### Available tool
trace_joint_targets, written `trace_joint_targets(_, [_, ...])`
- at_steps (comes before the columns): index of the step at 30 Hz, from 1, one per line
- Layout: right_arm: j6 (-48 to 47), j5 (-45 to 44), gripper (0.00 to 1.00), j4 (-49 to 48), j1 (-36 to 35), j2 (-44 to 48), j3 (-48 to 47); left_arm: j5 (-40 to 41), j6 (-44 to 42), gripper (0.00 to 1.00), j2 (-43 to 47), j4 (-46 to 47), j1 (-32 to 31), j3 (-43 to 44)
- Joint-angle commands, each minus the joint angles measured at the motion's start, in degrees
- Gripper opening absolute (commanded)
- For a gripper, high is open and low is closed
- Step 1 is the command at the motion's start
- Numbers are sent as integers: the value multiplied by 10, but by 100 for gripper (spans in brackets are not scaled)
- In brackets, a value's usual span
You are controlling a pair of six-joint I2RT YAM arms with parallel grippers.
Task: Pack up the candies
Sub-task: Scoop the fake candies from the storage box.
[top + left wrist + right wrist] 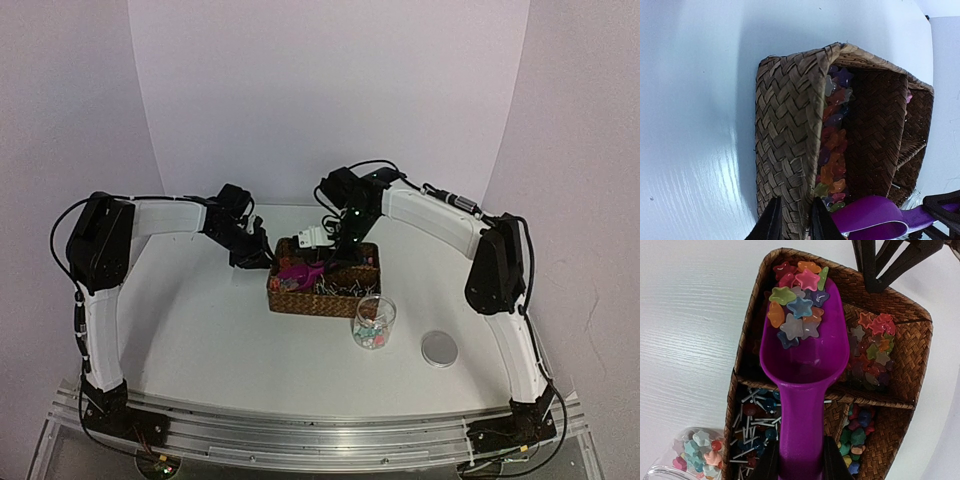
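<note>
My right gripper is shut on the handle of the magenta scoop, which hangs over the wicker basket. Star-shaped candies in mixed colours lie piled in the scoop's front. More star candies fill a basket compartment beside it. My left gripper has one finger on each side of the basket wall at the basket's left end; whether it presses the wall does not show. A glass jar with a few candies stands in front of the basket.
Another basket compartment holds white-sticked lollipops, and a third holds rounded sweets. A round metal lid lies on the table right of the jar. White walls enclose the table's back and sides.
</note>
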State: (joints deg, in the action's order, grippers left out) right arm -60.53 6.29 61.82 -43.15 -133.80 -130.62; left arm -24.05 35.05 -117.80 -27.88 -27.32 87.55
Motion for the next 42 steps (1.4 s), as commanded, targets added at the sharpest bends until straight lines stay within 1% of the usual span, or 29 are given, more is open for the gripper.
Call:
trace_joint_targets(1, [-13, -14, 0, 12, -6, 44, -7, 9, 7, 19, 12, 4, 8, 0])
trace_joint_targets(7, [-2, -28, 0, 25, -5, 61, 22, 8, 7, 19, 13, 5, 8, -2])
trace_joint_targets(14, [18, -39, 0, 38, -4, 71, -12, 5, 8, 18, 10, 6, 8, -3])
trace_joint_targets(20, [16, -68, 0, 48, -1, 74, 32, 5, 9, 18, 10, 6, 8, -4])
trace_joint_targets(23, [23, -69, 0, 47, 7, 75, 32, 5, 9, 18, 10, 5, 8, -4])
trace_joint_targets(28, [50, -10, 0, 40, 26, 84, 17, 4, 8, 18, 11, 5, 8, -3])
trace_joint_targets(31, [59, 11, 0, 34, 43, 98, 46, 4, 8, 18, 12, 5, 8, -3])
trace_joint_targets(35, [74, 64, 0, 3, 60, 116, 73, 2, 9, 18, 11, 7, 8, -4])
trace_joint_targets(42, [84, 108, 0, -31, 85, 140, 108, 3, 8, 17, 15, 7, 8, -5])
